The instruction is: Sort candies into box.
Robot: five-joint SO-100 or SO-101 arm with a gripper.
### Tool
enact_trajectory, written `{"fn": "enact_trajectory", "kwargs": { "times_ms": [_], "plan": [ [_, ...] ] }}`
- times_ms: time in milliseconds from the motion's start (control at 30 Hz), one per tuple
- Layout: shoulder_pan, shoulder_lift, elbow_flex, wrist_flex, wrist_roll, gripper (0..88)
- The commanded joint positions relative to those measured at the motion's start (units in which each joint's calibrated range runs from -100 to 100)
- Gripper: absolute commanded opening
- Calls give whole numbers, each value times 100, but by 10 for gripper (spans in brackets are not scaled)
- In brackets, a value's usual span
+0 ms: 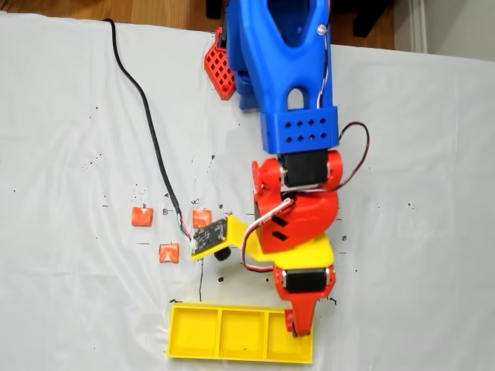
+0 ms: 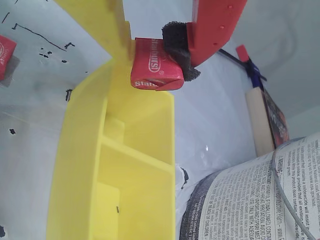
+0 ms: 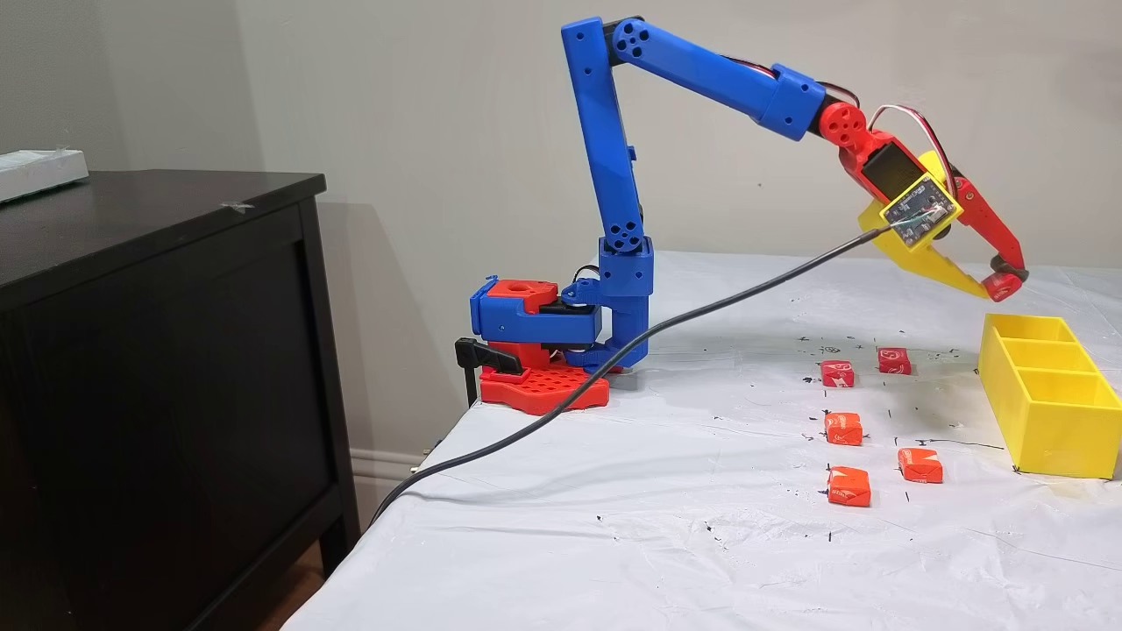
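Note:
A dark red candy (image 2: 155, 72) with white lettering is pinched between my yellow fixed finger and the black foam pad of my red finger. My gripper (image 2: 154, 52) is shut on it. It hangs just above the end compartment of the yellow box (image 2: 75, 150), the right-hand one in a fixed view where the gripper (image 1: 298, 328) covers it. From the side, the gripper (image 3: 996, 284) is over the far end of the box (image 3: 1052, 429). Two dark red candies (image 3: 837, 373) and three orange candies (image 3: 843, 428) lie on the white sheet, left of the box (image 1: 232, 309).
A black cable (image 3: 614, 359) runs from the wrist camera board across the table and off its near-left edge. The arm base (image 3: 535, 350) is clamped at the table's back left, next to a dark cabinet (image 3: 158, 350). A printed paper roll (image 2: 260, 200) shows beyond the box in the wrist view.

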Motion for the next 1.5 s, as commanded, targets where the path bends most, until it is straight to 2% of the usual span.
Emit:
{"fn": "enact_trajectory", "kwargs": {
  "times_ms": [0,400,500,600,733,767,1100,1133,1367,1467],
  "plan": [
    [56,39,-762,-195,-34,1],
    [74,497,-1117,-105,-5,8],
    [83,590,-1136,-113,-10,119],
    [56,582,-1099,-113,-5,140],
    [29,523,-999,-138,24,241],
    [29,523,-981,-162,29,242],
    [20,378,-917,-105,39,209],
    [20,234,-935,91,44,157],
    [-35,-241,-1054,918,63,6],
    [-71,-300,-1263,1450,49,2]
  ]
}}
